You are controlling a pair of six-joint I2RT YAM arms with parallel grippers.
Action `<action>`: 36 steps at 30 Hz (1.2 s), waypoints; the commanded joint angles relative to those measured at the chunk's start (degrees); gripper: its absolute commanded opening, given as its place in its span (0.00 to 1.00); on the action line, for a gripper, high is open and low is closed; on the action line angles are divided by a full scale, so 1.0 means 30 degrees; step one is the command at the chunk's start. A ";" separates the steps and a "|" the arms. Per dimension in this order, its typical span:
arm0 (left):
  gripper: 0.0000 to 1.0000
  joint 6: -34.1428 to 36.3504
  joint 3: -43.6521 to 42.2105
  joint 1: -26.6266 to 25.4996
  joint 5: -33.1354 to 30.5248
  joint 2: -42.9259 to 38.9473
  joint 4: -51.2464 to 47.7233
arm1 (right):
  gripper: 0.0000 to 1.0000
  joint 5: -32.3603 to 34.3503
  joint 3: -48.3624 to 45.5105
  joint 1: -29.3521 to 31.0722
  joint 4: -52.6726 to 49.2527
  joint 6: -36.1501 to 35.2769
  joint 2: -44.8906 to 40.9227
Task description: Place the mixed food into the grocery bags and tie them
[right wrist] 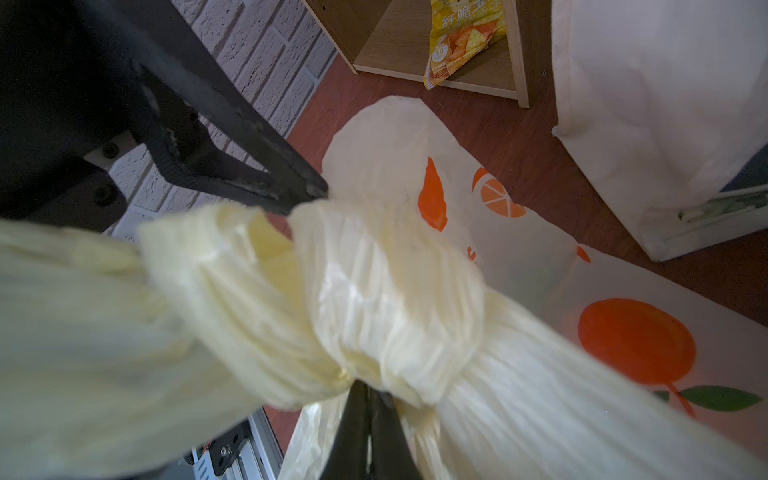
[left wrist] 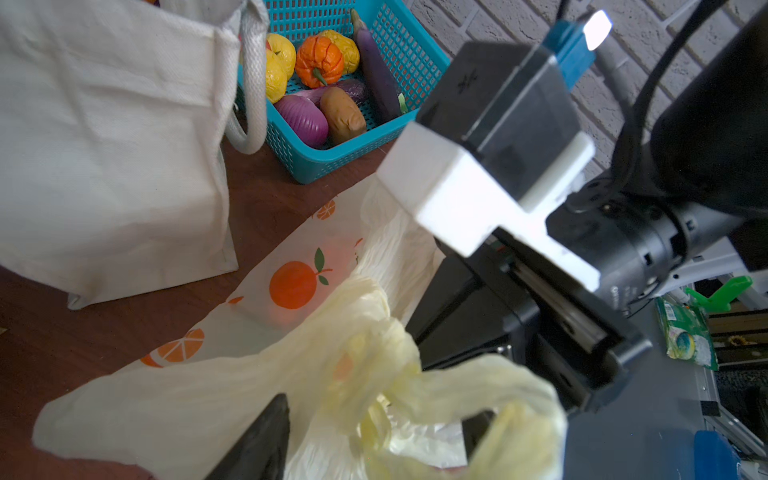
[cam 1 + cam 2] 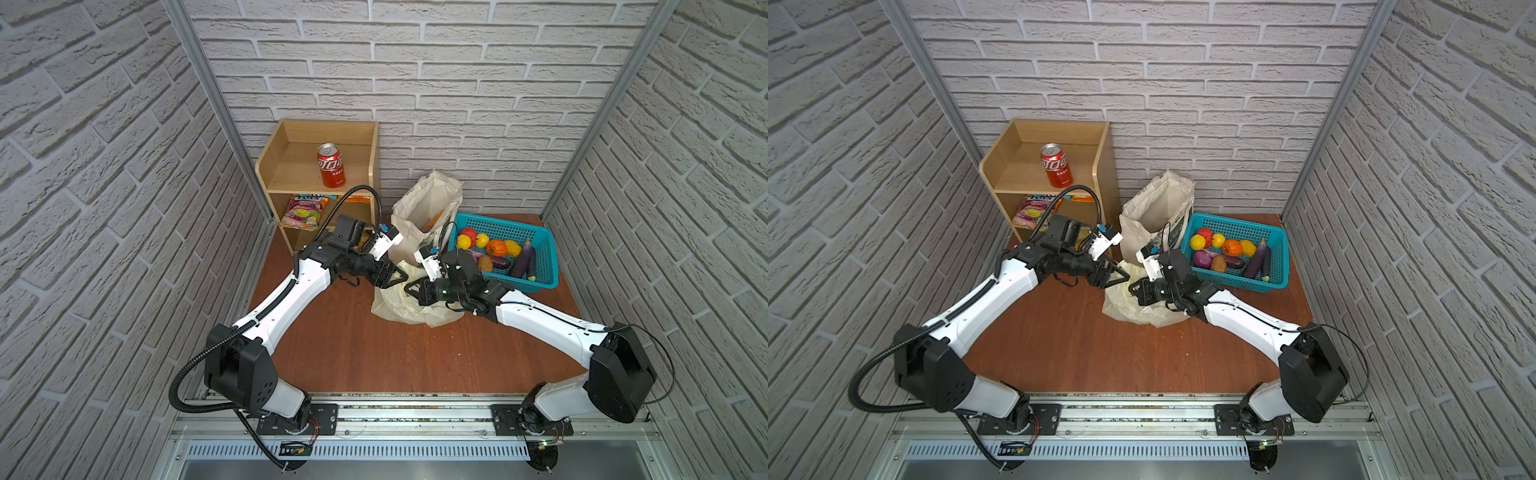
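The pale-yellow plastic grocery bag [image 3: 399, 309] [image 3: 1133, 307] with orange-fruit prints lies on the floor in front of the cream canvas tote [image 3: 419, 208] [image 3: 1154, 208]. Its handles are twisted into a knot [image 1: 374, 311]. My left gripper [image 3: 400, 276] [image 2: 374, 432] is open, with a handle loop [image 2: 478, 386] lying between its fingers. My right gripper [image 3: 409, 287] [image 1: 368, 392] is shut, its tips buried in the plastic just under the knot. An orange sliver [image 3: 435, 219] shows in the tote's mouth. The rest of the mixed food is hidden.
A turquoise basket [image 3: 540, 282] of toy vegetables stands right of the tote. At the back left is a wooden shelf [image 3: 266, 166] with a red cola can [image 3: 331, 165], a pink snack packet [image 3: 305, 212] and a yellow chips packet [image 1: 461, 37].
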 commanded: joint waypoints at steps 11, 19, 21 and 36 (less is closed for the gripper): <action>0.44 -0.1650 -0.1164 -0.0369 0.0364 0.0055 0.3790 | 0.06 0.0065 -0.0429 0.0086 0.0844 0.0166 -0.0383; 0.66 -0.1794 -0.1531 -0.0731 0.0333 0.0029 0.3897 | 0.06 0.0076 -0.0393 0.0060 0.0836 0.0167 -0.0430; 0.58 -0.1919 -0.1655 -0.0732 0.0296 0.0093 0.4145 | 0.06 0.0069 -0.0437 0.0061 0.0871 0.0197 -0.0426; 0.00 -0.3051 -0.2398 -0.1140 -0.1315 -0.0425 0.6802 | 0.26 0.0302 -0.0178 -0.0055 -0.0811 0.0299 -0.1933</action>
